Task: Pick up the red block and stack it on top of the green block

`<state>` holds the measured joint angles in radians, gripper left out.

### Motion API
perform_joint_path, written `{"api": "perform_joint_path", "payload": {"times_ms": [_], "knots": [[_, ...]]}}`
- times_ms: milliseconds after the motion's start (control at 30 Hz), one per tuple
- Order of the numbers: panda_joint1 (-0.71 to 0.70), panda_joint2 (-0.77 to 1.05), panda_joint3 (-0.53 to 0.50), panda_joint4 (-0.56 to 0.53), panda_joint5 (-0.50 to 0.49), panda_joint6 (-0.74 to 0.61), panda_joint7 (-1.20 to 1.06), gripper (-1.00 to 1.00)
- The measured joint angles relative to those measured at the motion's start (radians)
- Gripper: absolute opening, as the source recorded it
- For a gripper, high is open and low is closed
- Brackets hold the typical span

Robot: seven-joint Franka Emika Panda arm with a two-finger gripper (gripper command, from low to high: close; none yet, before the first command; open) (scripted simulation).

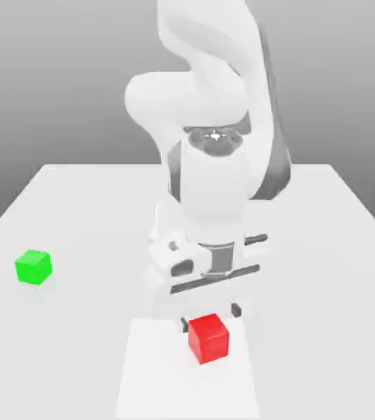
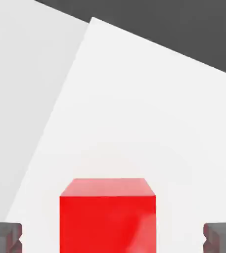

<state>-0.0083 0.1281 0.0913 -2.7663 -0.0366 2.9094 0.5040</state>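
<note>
The red block [image 1: 208,338] rests on the white table near its front edge, on a paler rectangular patch. My gripper [image 1: 211,317] hangs straight over it, open, its dark fingertips [image 1: 237,311] level with the block's upper part. In the hand view the red block [image 2: 108,215] lies between the two grey fingertips [image 2: 6,237], with a clear gap on either side, so the gripper [image 2: 113,238] touches nothing. The green block [image 1: 33,267] sits alone far off toward the exterior view's left, upright on the table.
The white table [image 1: 322,246] spreads wide around both blocks. The paler rectangular patch [image 1: 157,377] runs to the front edge. The arm's bulky white body [image 1: 215,180] rises behind the red block.
</note>
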Motion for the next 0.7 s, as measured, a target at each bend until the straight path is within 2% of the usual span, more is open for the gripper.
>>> {"api": "perform_joint_path", "payload": {"times_ms": [200, 233, 467, 700], "knots": [[0.026, 0.102, -0.037, 0.004, -0.041, 0.087, 0.026, 0.0], [0.031, 0.115, -0.043, 0.003, -0.045, 0.098, 0.027, -1.0], [0.029, 0.115, -0.042, 0.004, -0.048, 0.097, 0.031, -1.0], [0.003, 0.006, -0.004, 0.001, -0.003, 0.005, 0.003, -1.0]]}}
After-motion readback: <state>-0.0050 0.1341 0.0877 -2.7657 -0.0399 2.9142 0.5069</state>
